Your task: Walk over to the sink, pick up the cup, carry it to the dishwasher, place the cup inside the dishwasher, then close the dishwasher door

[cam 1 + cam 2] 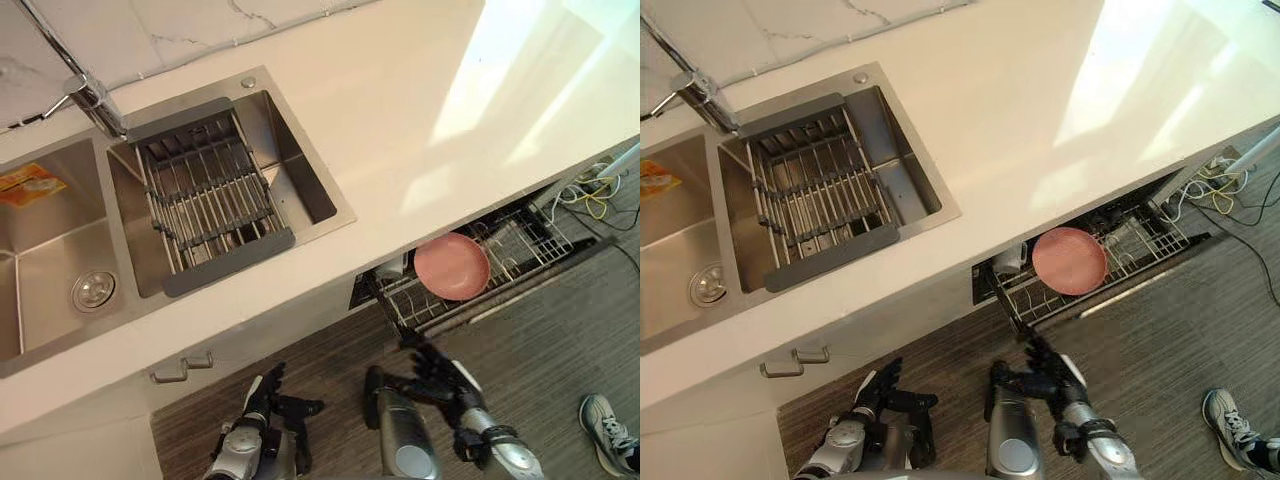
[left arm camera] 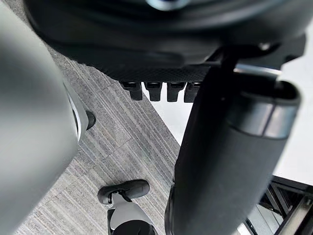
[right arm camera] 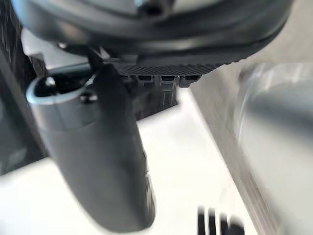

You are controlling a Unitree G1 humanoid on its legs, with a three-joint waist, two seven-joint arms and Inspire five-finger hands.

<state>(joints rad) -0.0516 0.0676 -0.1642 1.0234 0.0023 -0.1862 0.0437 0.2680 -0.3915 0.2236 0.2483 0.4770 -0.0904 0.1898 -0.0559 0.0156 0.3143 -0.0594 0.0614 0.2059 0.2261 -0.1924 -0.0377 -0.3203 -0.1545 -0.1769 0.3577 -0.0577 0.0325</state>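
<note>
right hand [image 1: 445, 385]: fingers spread, nothing in it, low by the rack's [image 1: 530, 240] near corner
left hand [image 1: 262, 405]: relaxed open, idle above the floor
rack: pulled out under the desk [image 1: 420, 110]; holds plate [image 1: 452, 266] and, just beside it, a pale cup [image 1: 393, 267], I think
cup: I'd guess light, stiff, slick; grip round the wall
sink [image 1: 300, 150]: drainer [image 1: 205, 195] in one basin

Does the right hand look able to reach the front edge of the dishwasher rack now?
Probably yes: the right hand is just before the dishwasher rack, open and pointing toward it, with nothing visible between them.
</note>
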